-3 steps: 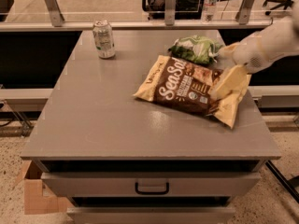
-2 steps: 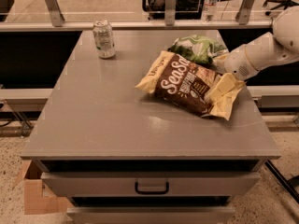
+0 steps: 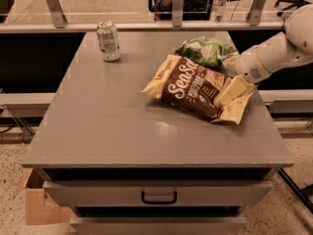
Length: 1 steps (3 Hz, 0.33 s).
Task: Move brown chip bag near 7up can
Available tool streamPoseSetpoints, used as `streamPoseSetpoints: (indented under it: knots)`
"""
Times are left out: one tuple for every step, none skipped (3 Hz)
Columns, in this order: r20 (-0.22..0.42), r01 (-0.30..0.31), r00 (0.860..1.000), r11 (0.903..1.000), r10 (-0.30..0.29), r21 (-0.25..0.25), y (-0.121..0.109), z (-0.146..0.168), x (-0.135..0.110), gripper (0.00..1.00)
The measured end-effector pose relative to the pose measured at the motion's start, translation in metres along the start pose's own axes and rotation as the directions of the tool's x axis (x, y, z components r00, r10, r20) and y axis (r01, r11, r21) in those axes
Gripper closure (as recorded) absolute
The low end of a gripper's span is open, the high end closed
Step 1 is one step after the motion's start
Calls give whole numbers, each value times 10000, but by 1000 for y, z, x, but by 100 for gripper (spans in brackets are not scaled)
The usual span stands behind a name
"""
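Grey bench [image 3: 98, 131], glass rail behind. The brown chip bag [image 3: 188, 87] lies right of centre. The gripper [image 3: 234, 91] is at its right cream end, jaws open at that end. Since a second ago the bag has swung and edged slightly left, but the carry has not begun. The 7up can [image 3: 108, 41], far left, is well apart. Green bag [image 3: 205, 50] touches behind. Drawer [image 3: 159, 192] is closed; floor cardboard box [image 3: 36, 204], contents hidden.
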State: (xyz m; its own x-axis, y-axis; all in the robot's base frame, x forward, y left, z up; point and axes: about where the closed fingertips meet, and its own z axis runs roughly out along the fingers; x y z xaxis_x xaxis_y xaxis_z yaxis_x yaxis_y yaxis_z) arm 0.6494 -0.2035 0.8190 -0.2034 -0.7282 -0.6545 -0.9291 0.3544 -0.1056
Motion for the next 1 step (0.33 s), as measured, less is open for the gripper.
streamPoseSetpoints:
  knots:
    - [0,0,10000,10000,0,-2,0,0,0,0]
